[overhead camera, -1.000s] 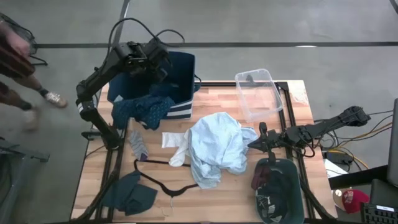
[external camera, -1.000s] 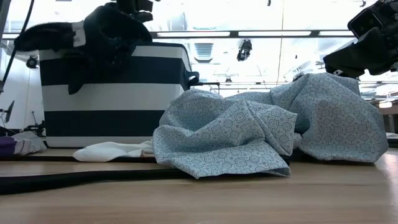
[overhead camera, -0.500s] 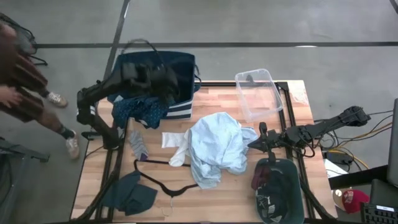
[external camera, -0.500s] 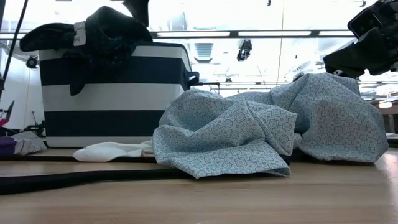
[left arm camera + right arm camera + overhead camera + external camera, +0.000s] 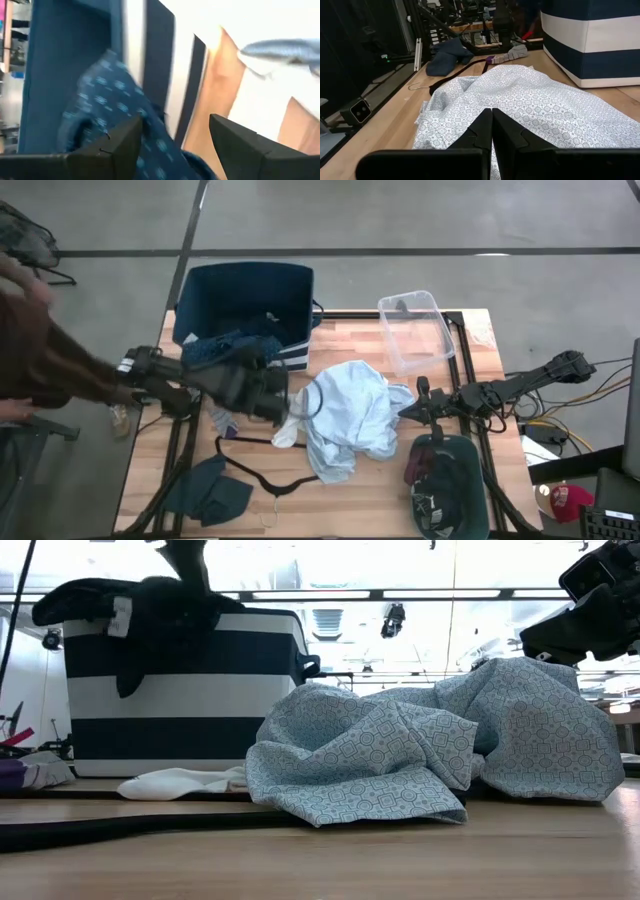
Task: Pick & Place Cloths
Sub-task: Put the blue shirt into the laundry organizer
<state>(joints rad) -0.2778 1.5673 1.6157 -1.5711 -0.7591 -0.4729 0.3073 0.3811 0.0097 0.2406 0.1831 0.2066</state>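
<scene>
Seen from above, a wooden butcher-block table (image 5: pixel 400 395) carries scattered clothing. At its far left corner stands a stiff navy fabric bin with white stripes (image 5: pixel 245 295). A navy white-dotted garment (image 5: pixel 225 348) hangs over the bin's near rim, partly inside and partly draped down the striped outer wall; the low view shows it as a dark mass on the rim.

The left arm reaches high across the table's left side. Its left hand (image 5: pixel 275 402) sits just in front of the bin, between the dotted garment and a large crumpled pale-blue patterned shirt (image 5: pixel 345 420). In the left wrist view its two dark fingers (image 5: pixel 120 142) stand wide apart with nothing between them, the dotted garment and bin wall beyond.

The pale-blue shirt lies heaped in the middle of the table. A small white cloth (image 5: pixel 280 406) lies flat just beside its left edge, near the left hand. A small grey and purple piece (image 5: pixel 222 416) lies near the bin's base. A dark teal cloth (image 5: pixel 210 492) rests at the near left corner, with a thin black wire hanger (image 5: pixel 262 470) between it and the shirt.

The right hand (image 5: pixel 422 402) hangs by the shirt's right edge, fingers pressed together and empty in the right wrist view. A maroon piece (image 5: pixel 420 465) lies in a dark oval tub (image 5: pixel 470 480) at the near right. A clear plastic box (image 5: pixel 415 330) sits at the far right. A blurred person (image 5: pixel 40 350) stands left of the table.
</scene>
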